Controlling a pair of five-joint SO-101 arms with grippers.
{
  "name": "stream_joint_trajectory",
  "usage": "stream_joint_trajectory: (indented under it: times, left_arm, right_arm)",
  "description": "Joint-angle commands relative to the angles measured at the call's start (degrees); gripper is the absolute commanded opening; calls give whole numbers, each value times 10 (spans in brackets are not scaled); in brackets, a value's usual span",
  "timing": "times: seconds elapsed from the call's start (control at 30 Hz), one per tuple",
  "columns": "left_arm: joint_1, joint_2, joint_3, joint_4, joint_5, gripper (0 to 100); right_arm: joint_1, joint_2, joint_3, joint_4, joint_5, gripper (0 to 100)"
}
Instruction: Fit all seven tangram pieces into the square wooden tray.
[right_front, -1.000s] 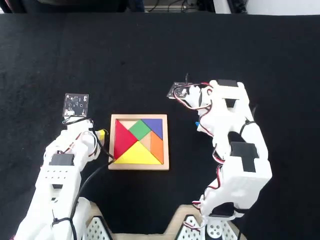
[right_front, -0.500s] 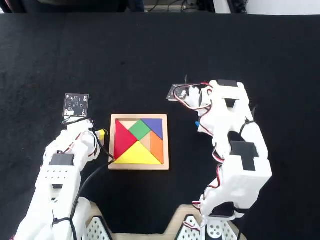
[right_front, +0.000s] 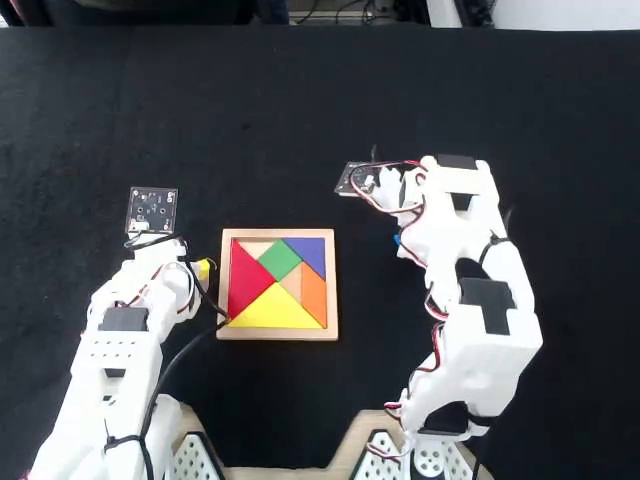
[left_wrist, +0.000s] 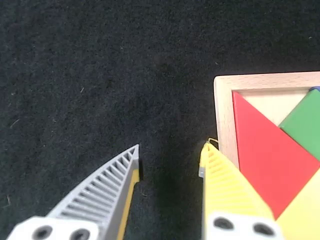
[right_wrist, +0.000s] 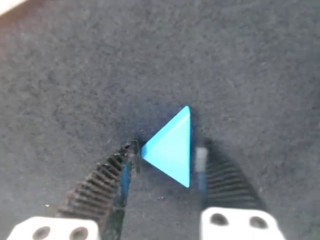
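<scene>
The square wooden tray (right_front: 278, 334) lies mid-table holding red (right_front: 245, 280), green (right_front: 279, 260), purple (right_front: 309, 254), orange (right_front: 314, 293) and yellow (right_front: 275, 309) pieces, with a pale bare triangle at its far left corner. A light blue triangle (right_wrist: 172, 145) sits right of the tray, and my right gripper (right_wrist: 166, 150) is closing around it, fingers still part open on either side of its tip and its straight edge; from above that gripper (right_front: 397, 240) stands a hand's width off the tray. My left gripper (left_wrist: 171, 147) is open and holds nothing, its yellow finger (left_wrist: 222, 190) just outside the tray's left wall (left_wrist: 222, 115).
Black cloth (right_front: 300, 110) covers the whole table, with wide free room behind and beside the tray. The arms' wooden base (right_front: 290, 455) lies at the front edge. The left arm's cable (right_front: 190, 340) runs close to the tray's near left corner.
My right gripper has closed further around the blue triangle, which has stayed where it was. The left arm and the tray's pieces have not moved.
</scene>
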Motion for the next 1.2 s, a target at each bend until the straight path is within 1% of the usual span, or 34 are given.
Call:
stream_joint_trajectory:
  times: [0.0,0.33,0.4,0.5,0.57,0.67,0.77,0.9,1.03,1.17]
  left_arm:
    - [6,2,-3,-8,0,202]
    - [6,2,-4,-8,0,202]
    - [6,2,-4,-8,0,202]
    - [6,2,-5,-8,0,202]
    - [6,2,-5,-8,0,202]
    - [6,2,-5,-8,0,202]
    - [6,2,-5,-8,0,202]
    - [1,2,-5,-8,4,202]
    - [0,2,-5,-8,4,202]
    - [-1,2,-4,-7,5,201]
  right_arm:
    - [-16,3,4,6,10,41]
    - [-17,0,1,5,10,32]
    - [-18,-5,-18,11,8,32]
    - [-18,-36,-51,35,-2,32]
    - [-34,-65,-73,56,-20,32]
    - [-71,-107,-90,87,-29,31]
    - [-129,-136,-91,98,-30,31]
    - [-210,-145,-102,96,-63,31]
    - [-273,-124,-146,98,-96,31]
    - [-314,-57,-218,100,-124,31]
